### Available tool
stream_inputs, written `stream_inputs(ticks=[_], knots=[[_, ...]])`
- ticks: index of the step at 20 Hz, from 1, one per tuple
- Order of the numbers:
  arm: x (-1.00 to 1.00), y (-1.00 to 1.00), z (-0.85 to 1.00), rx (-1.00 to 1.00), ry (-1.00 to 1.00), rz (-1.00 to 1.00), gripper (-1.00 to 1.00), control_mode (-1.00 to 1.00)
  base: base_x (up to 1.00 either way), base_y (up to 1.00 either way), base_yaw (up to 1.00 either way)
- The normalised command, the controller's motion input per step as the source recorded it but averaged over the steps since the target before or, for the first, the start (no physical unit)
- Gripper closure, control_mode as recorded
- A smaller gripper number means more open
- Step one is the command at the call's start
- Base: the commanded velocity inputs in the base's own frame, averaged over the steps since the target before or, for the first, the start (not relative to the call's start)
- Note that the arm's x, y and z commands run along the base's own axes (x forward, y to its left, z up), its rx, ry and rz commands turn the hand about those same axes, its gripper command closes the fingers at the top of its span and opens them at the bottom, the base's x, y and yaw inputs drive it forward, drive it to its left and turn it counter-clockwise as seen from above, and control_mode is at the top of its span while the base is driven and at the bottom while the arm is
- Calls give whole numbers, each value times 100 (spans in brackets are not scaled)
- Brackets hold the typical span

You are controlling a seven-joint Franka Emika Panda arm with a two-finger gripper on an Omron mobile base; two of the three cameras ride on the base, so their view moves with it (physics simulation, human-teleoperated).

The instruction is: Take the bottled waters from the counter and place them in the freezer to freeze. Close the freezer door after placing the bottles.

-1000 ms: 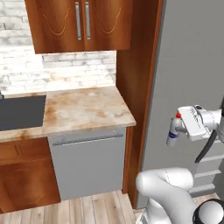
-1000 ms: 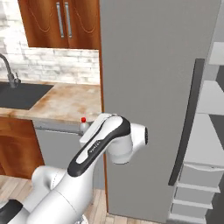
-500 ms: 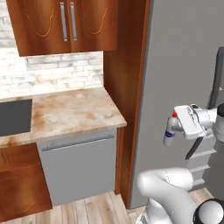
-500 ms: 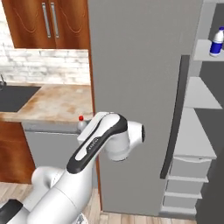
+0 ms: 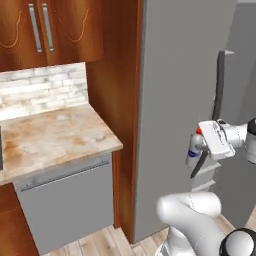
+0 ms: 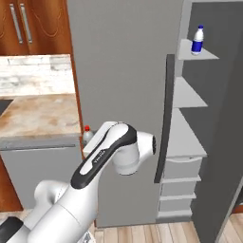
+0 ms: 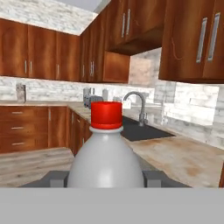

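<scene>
My two-finger gripper (image 7: 105, 178) is clamped on the greyish clear plastic bottle with the red cap (image 7: 106, 158). In the hand view the bottle sits upright between my dark finger tips (image 7: 56, 178), body wide at the bottom, cap on top.

Left base view: the same bottle (image 5: 194, 150) hangs at my white hand, in front of the tall plain grey freezer door (image 5: 180, 100). Red cap up, bottle roughly upright, clear of the counter. My gripper (image 5: 200, 152) is there beside the door's lower half, near its long dark vertical bar handle (image 5: 218, 85).

Right base view: my arm blocks most of the bottle (image 6: 87, 136); just the red cap and a bit of the shoulder show past the arm's left side. The door (image 6: 123, 85) with the dark handle (image 6: 165, 118) along its edge is shut; the door to its right stands swung open. Behind it the grey freezer interior (image 6: 213, 118) shows flat grey shelves (image 6: 187, 95) with drawers below.

The second bottle, clear with blue label and blue cap (image 6: 198, 40), stands upright on the top shelf (image 6: 199, 53) inside the freezer.

The beige-and-tan marbled stone counter (image 5: 55, 137) is to the left of the freezer, well apart from the held bottle. A grey dishwasher front (image 5: 65, 200) sits under it, wooden wall cabinets (image 5: 50, 30) above. In the hand view the black inset sink (image 7: 140, 131) and its curved metal tap (image 7: 136, 105) lie behind the bottle.
</scene>
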Motion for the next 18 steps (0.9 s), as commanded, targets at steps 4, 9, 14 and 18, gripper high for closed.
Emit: stream_inputs(ticks=[4,9,14,18], knots=[[0,0,0,0,0,0,100,100,33,-5,-47],[0,0,0,0,0,0,100,100,24,-23,-55],[0,0,0,0,0,0,100,100,46,0,-63],[0,0,0,0,0,0,100,100,64,0,-58]])
